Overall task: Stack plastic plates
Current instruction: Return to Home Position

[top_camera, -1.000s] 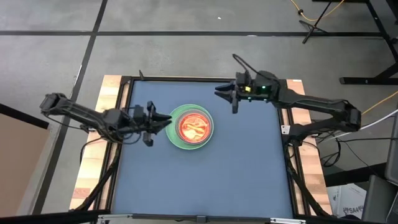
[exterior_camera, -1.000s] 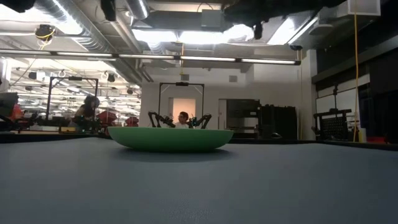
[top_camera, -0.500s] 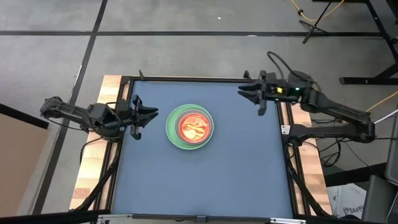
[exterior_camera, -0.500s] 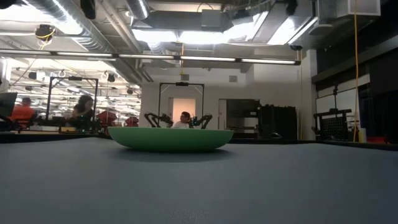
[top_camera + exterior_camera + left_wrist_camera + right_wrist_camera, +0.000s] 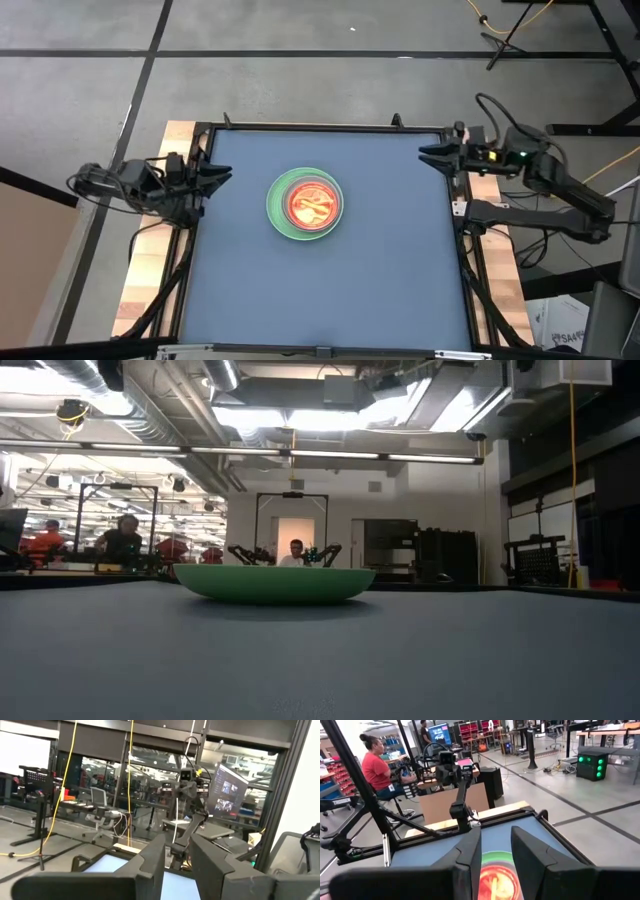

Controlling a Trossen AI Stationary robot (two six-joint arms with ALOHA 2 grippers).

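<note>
One stack of plastic plates point(image 5: 305, 203) rests on the blue table top, a little left of its middle. The bright green plate point(image 5: 275, 582) is at the bottom, its underside on the table. Inside its rim a translucent orange-red plate point(image 5: 314, 204) lies on top, and the plates between them are hidden. The right wrist view shows the stack point(image 5: 495, 882) between the fingers, farther off. My left gripper point(image 5: 218, 172) is open at the table's left edge and points level across the table. My right gripper point(image 5: 424, 156) is open near the far right corner.
A dark frame point(image 5: 320, 128) runs round the table, with wooden boards point(image 5: 160, 250) outside it. The right wrist view shows my left arm point(image 5: 457, 785) across the table and a seated person point(image 5: 375, 770) beyond it. People sit far behind the table point(image 5: 120, 542).
Both arms have drawn back from the stack. My left gripper has moved from beside the green plate to the table's left edge. My right gripper has moved from over the far middle to the right edge. The stack has stayed in place.
</note>
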